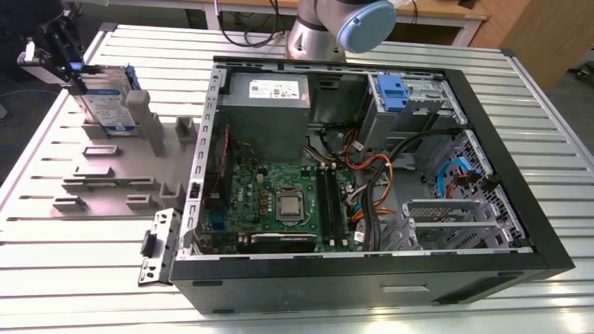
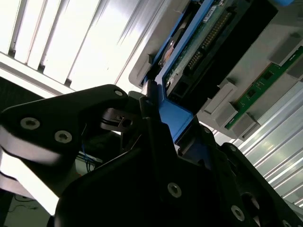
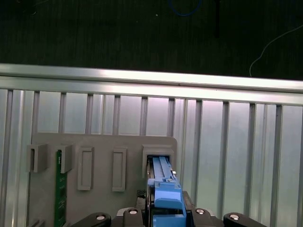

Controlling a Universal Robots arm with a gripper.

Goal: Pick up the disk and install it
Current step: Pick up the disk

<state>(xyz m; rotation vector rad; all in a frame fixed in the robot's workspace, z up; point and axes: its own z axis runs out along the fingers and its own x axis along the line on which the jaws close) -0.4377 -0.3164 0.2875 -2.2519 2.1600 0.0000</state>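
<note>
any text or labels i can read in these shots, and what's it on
No text here can be read.
White sticker on the grey metal box in the computer case: print too small to read.
White and blue label on the disk: print too small to read.
Motherboard: markings too small to read.
Green circuit board in the second wrist view: no legible marks.

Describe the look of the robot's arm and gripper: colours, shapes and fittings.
In the exterior view the arm is a smooth silver-grey tube with a round light-blue cap on its joint. In the second wrist view the gripper is matte black, built of flat, rounded link plates fastened with small silver screws; its jaws are black too.
</note>
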